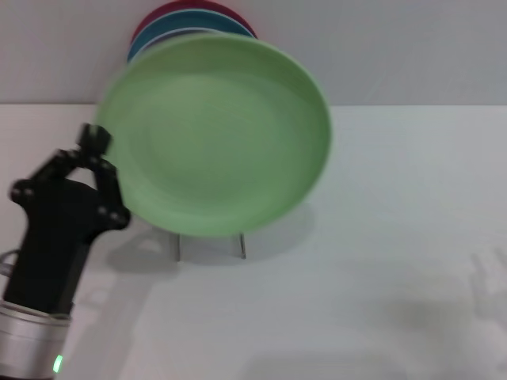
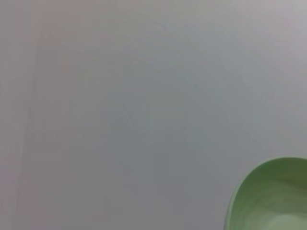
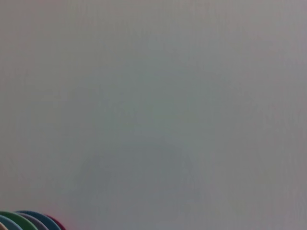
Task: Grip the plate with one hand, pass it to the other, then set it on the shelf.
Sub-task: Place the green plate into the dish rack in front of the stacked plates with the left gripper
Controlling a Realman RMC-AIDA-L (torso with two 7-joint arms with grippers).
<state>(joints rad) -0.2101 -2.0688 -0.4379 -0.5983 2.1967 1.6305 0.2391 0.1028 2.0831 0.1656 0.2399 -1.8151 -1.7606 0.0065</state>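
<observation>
The left gripper (image 1: 107, 170) clamps the left rim of the plate (image 1: 218, 134), holding it nearly upright above the shelf (image 1: 210, 245); the shelf sits directly below the plate; the right gripper is out of view.

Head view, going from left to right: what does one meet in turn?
Left gripper, holding the plate's left edge → light green plate, held up tilted toward the camera → bare white table. The wire shelf and the stacked plates lie below and behind the plate, so they have no separate place in the order.
</observation>
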